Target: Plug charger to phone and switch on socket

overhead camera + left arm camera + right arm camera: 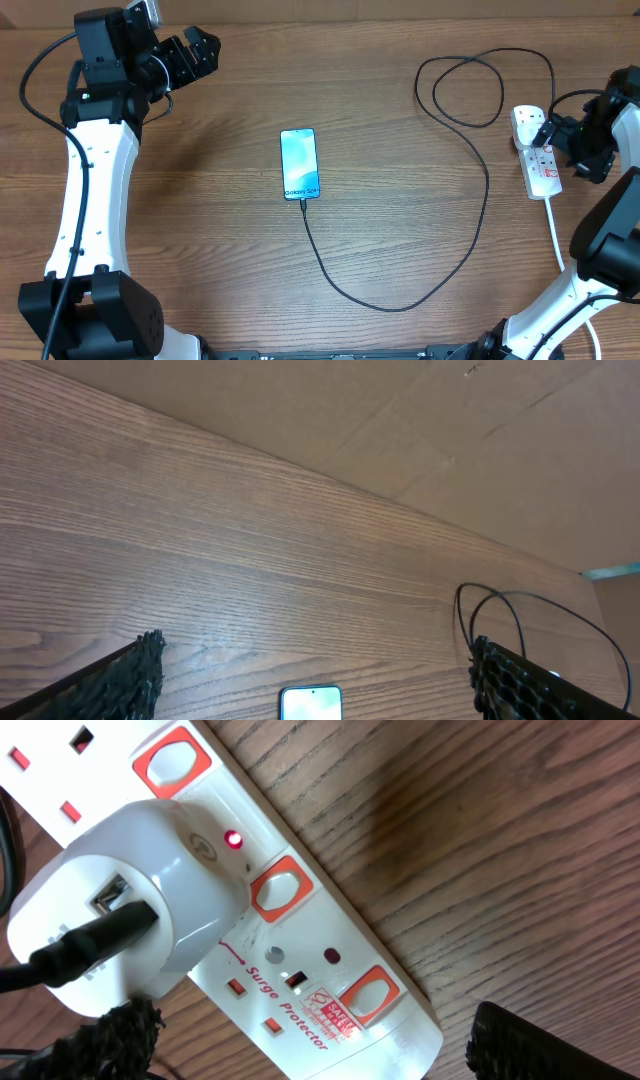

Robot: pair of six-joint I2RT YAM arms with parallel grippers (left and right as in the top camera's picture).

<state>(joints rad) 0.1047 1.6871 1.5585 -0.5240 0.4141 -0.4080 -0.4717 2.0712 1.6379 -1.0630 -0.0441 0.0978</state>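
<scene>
The phone (300,164) lies flat mid-table, screen lit blue; its top edge shows in the left wrist view (311,703). The thin black charger cable (470,230) runs from the phone's bottom edge, loops right and back to a white adapter (130,900) plugged into the white socket strip (537,152). The strip (300,960) has red switches, and a small red light (234,841) glows beside the adapter. My right gripper (310,1040) is open, hovering just over the strip's end. My left gripper (195,55) is open and empty at the far left, well away from the phone.
The strip's white cord (556,235) runs toward the front edge on the right. The cable's loops (470,85) lie at the back right. A brown cardboard wall (450,430) stands behind the table.
</scene>
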